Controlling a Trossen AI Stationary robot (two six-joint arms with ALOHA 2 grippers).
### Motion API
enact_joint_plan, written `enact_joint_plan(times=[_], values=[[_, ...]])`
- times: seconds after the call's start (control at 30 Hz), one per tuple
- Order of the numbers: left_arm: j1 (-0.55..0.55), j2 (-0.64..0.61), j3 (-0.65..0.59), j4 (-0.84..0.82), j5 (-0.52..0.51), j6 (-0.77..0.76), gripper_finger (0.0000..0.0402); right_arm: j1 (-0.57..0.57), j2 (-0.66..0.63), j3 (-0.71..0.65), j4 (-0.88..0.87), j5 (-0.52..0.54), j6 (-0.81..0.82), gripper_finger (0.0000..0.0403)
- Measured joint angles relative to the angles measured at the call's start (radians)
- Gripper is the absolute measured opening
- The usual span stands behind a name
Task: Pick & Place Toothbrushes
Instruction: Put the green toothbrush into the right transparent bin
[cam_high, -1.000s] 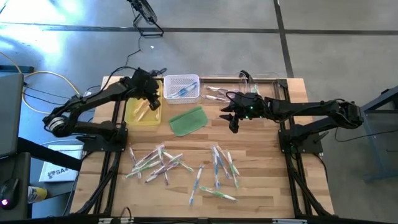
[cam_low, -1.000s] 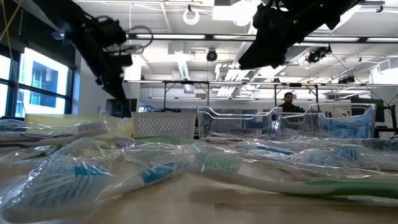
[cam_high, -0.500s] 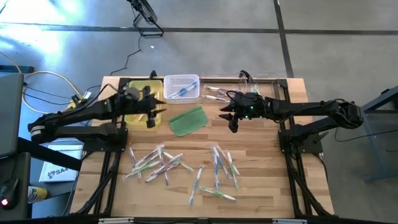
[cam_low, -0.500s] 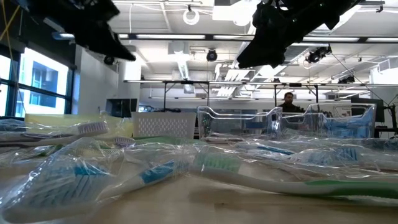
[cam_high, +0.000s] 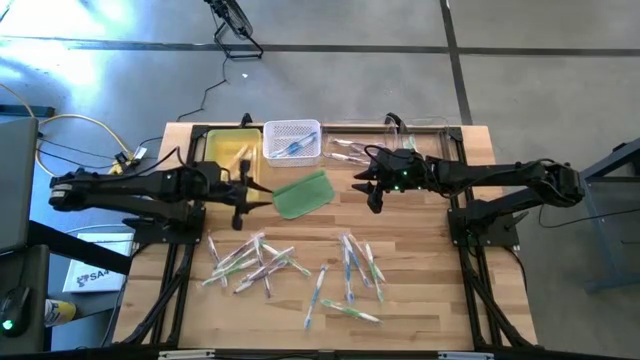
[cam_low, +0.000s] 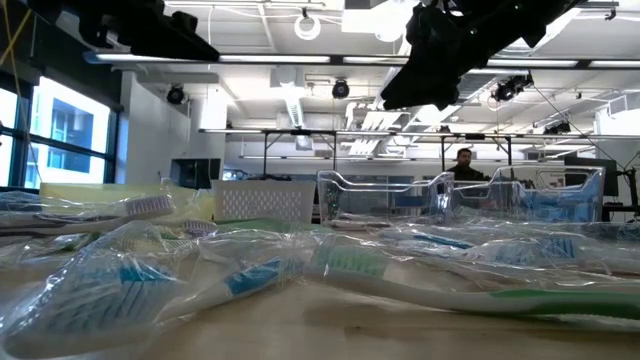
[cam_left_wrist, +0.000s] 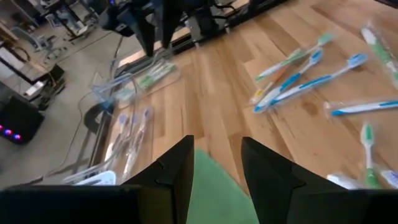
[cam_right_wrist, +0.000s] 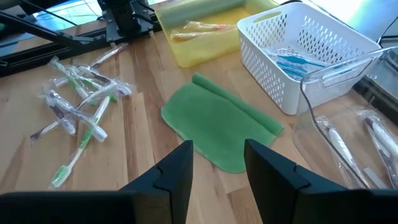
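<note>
Left gripper (cam_high: 243, 193), fingers apart and empty, hovers beside the green pad (cam_high: 302, 193). The nearest toothbrushes (cam_high: 250, 262) lie toward the table's front edge, well clear of it. Right gripper (cam_high: 372, 190), also spread and empty, waits across the pad.

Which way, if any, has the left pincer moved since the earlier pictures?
Yes. In the high view the left pincer has moved away from the yellow tray, towards the table's near side, and now hangs open beside the green pad.

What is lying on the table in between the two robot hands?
The green pad lies between the left gripper and the right gripper. The high view shows it best, and both wrist views show it just ahead of their open fingers.
</note>
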Motion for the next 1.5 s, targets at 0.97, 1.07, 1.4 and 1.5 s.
enact_joint_plan(times=[0.97, 1.07, 1.4, 1.5], values=[[-0.036, 0.045, 0.000, 0.026, -0.052, 0.007, 0.0129, 0.241, 0.000, 0.071, -0.161, 0.144, 0.334, 0.0136], [-0.036, 0.045, 0.000, -0.011, -0.052, 0.001, 0.0129, 0.297, 0.000, 0.121, -0.231, 0.218, 0.344, 0.0136], [-0.036, 0.045, 0.000, -0.042, -0.052, 0.000, 0.0129, 0.430, 0.000, 0.177, -0.369, 0.337, 0.550, 0.0136], [-0.036, 0.045, 0.000, -0.042, -0.052, 0.000, 0.0129, 0.449, 0.013, 0.177, -0.452, 0.321, 0.688, 0.0136]])
